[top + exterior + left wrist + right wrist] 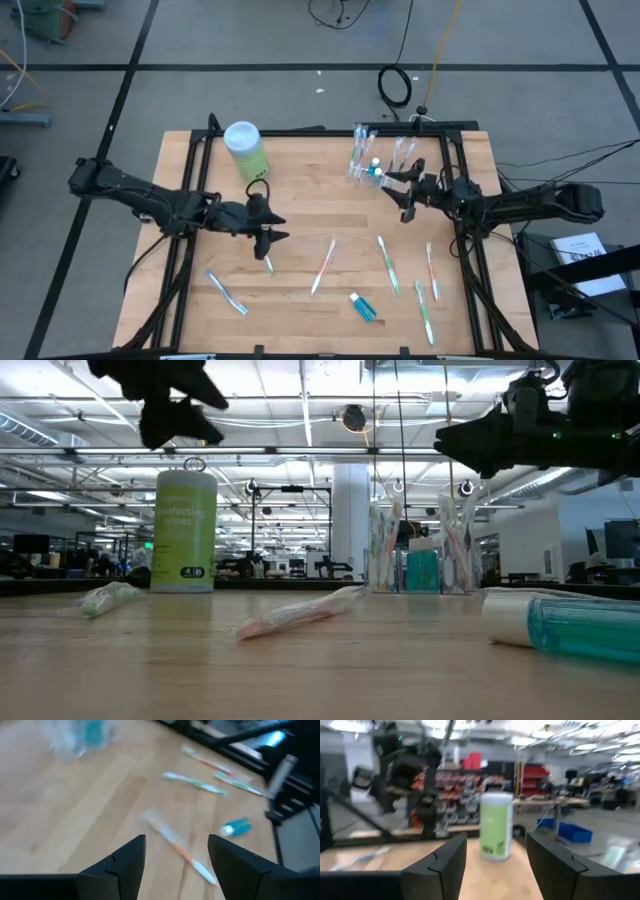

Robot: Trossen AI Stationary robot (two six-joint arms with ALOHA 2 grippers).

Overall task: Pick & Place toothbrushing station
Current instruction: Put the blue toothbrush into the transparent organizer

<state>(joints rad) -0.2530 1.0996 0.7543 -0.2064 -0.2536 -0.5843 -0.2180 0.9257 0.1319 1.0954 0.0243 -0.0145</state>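
Two clear cups (362, 160) (402, 158) holding toothbrushes stand at the far right of the table. Loose toothbrushes lie on the near half: an orange-white one (323, 265), a green one (388, 263), a pink one (431, 270), a blue one (227, 292). A blue mouthwash bottle (365, 307) lies near the front edge. My left gripper (268, 228) is open and empty, raised above the table left of the orange-white toothbrush (186, 856). My right gripper (405, 195) is open and empty, raised just in front of the cups.
A light-green canister with a white lid (245, 150) stands upright at the far left; it also shows in the right wrist view (496, 825). Another green toothbrush (424, 310) lies near the front right. A black frame (190, 170) runs along the table's sides.
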